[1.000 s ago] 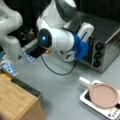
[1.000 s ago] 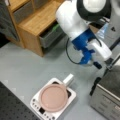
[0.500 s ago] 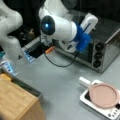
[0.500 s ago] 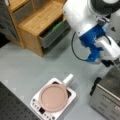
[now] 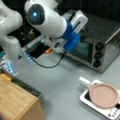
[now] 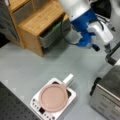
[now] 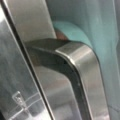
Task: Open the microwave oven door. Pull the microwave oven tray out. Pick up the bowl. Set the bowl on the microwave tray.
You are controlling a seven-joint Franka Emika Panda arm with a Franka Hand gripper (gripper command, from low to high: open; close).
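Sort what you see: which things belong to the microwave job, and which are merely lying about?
Job: microwave oven door, its bar handle, gripper close to that handle. Tray and bowl not plainly seen.
Lying about: pink disc, white appliance under it, wooden cabinet.

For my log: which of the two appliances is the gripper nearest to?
The silver three-knob oven: the gripper is at its door, whereas the white appliance bearing the pink disc lies far off.

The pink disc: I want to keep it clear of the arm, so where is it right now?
The pink disc sits on the white appliance at a front view's bottom right, in front of the silver oven; the arm works apart from it, at the oven's door.
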